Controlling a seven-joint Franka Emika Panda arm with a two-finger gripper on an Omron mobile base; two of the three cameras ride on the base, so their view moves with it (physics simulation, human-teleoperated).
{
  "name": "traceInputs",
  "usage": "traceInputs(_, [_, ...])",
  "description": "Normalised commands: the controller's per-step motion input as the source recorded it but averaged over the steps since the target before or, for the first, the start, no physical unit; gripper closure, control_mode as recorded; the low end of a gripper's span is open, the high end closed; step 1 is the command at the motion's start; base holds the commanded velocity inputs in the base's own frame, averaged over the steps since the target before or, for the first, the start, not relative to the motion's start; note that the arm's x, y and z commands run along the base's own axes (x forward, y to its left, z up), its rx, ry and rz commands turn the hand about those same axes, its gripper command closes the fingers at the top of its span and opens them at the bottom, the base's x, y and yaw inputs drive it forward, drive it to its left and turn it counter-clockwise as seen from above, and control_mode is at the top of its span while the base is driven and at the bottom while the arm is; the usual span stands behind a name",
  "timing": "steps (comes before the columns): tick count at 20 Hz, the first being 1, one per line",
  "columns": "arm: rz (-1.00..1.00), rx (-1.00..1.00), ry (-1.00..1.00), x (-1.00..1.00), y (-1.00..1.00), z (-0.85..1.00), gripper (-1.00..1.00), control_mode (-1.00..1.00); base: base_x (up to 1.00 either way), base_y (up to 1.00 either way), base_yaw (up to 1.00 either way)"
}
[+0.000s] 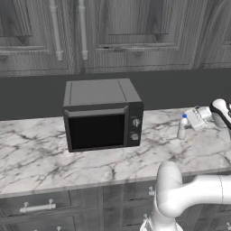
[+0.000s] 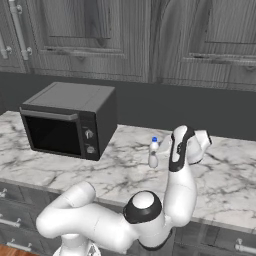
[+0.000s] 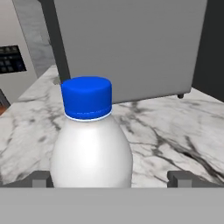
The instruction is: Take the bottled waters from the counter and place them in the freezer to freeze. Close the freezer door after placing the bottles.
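White bottle point(image 3: 91, 144) with blue cap point(image 3: 86, 98) stands upright on the marble worktop point(image 1: 40, 153), centre-left of the hand view, large and close. Fingers point(image 3: 113, 178) spread fully wide, one dark tip point(image 3: 40, 178) low left of the bottle and the other point(image 3: 180, 178) low right; bottle body sits between them, nearer the left tip, and contact can't be judged from here. Nothing lifted, bottle base looks to be on the marble. Left base view: same bottle point(image 1: 182, 127) at right of frame, just beside the hand point(image 1: 198, 118), which reaches in from the right edge. Right base view: bottle point(image 2: 153, 152) at centre, the wrist point(image 2: 181, 145) just right of it, arm rising from lower left. Dark microwave point(image 1: 102, 113) sits on the worktop left of the bottle in both base views, well apart from it; in the hand view its grey side panel point(image 3: 131, 48) takes up the top behind the cap. Dark wood cabinets point(image 1: 113, 31) run across the top of the base views. Upper left of the hand view shows a light-grey surface with a small dark control panel point(image 3: 9, 59).
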Motion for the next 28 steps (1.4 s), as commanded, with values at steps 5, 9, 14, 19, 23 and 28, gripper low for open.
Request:
traceInputs(5, [0.0, 0.0, 0.0, 0.0, 0.13, -0.05, -1.0, -1.0, 0.0, 0.0, 0.0])
traceInputs(9, [0.0, 0.0, 0.0, 0.0, 0.03, 0.0, 1.0, -1.0, 0.0, 0.0, 0.0])
traceInputs(14, [0.0, 0.0, 0.0, -0.1, 0.01, 0.0, 1.0, -1.0, 0.0, 0.0, 0.0])
traceInputs(19, [-0.03, 0.12, 0.0, -0.68, 0.1, 0.7, 1.0, -1.0, 0.0, 0.0, 0.0])
traceInputs(23, [-0.07, 0.14, 0.0, -0.98, 0.3, 0.86, 1.0, -1.0, 0.0, 0.0, 0.0])
traceInputs(28, [-0.05, 0.08, -0.06, -0.95, 0.57, 0.75, 1.0, -1.0, 0.0, 0.0, 0.0])
